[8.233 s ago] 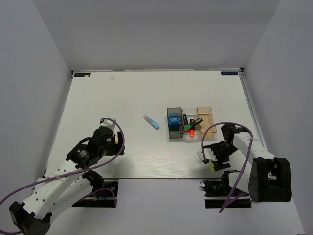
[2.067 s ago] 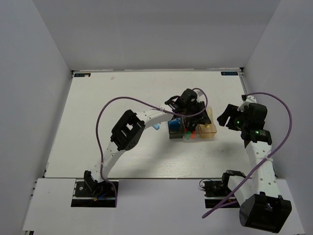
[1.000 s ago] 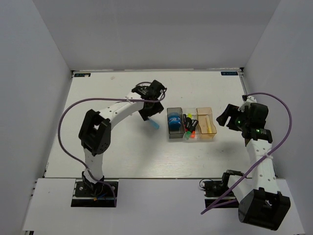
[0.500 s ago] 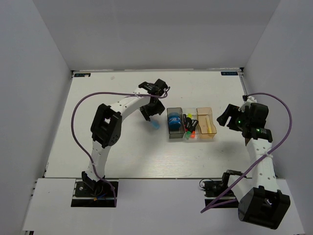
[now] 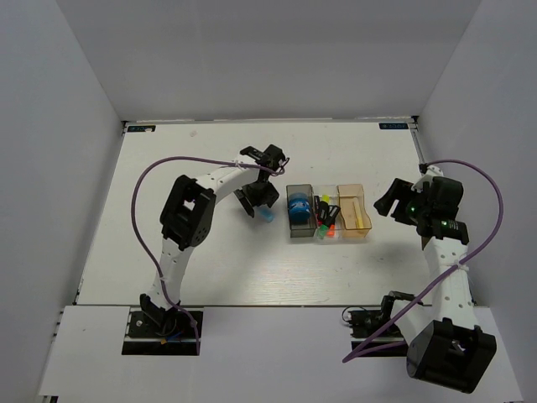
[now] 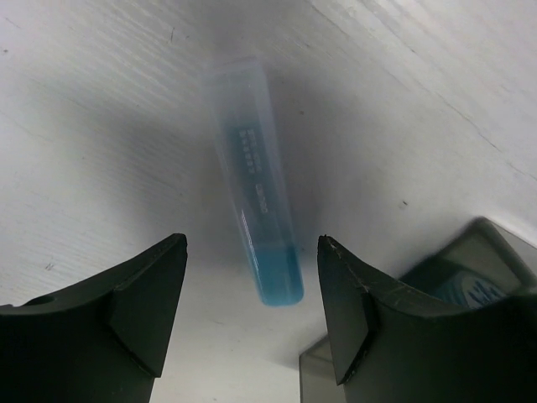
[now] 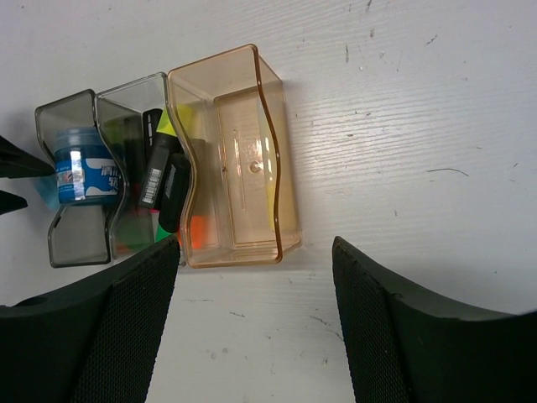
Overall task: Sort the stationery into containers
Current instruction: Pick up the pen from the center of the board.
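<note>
Left wrist: left gripper is leaving bins, lowering astride stick, jaws apart, seemingly the last pick. Right gripper is idling, also spread.

light-blue stick lying flat, beside smoky bin

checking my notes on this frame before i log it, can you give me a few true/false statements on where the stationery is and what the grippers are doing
1. The light-blue stick lies flat on the table. True.
2. The left gripper is shut on that stick. False: it is open, with the stick lying ungripped below it.
3. The blue tape roll sits in the tan-orange bin. False: it is in the smoky grey bin.
4. Markers lie in the clear middle bin. True.
5. The right gripper holds a marker. False: it is open and empty.
</note>
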